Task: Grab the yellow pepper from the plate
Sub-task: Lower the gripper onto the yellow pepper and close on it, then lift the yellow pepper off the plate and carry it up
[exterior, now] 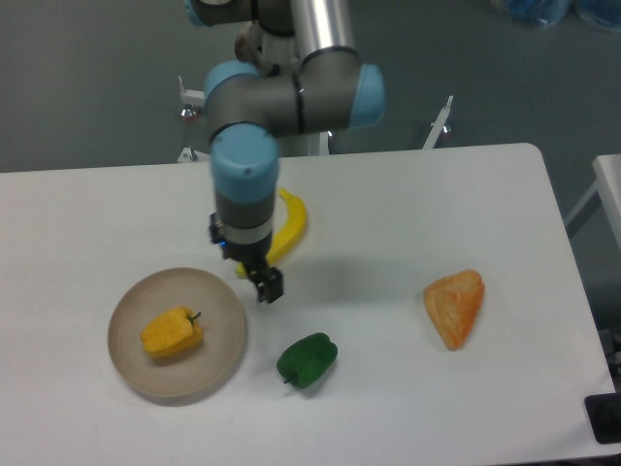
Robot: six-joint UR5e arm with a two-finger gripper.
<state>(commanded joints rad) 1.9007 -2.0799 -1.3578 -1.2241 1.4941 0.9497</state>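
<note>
The yellow pepper is a small lumpy yellow-orange pepper with a short dark stem. It lies on its side on the round beige plate at the left front of the table. My gripper hangs just past the plate's right rim, to the right of and above the pepper, apart from it. It holds nothing. Its fingers look close together, but I cannot tell whether they are open or shut.
A yellow banana lies behind the gripper, partly hidden by the arm. A green pepper sits just right of the plate. An orange wedge-shaped piece lies to the right. The table's right edge is near it.
</note>
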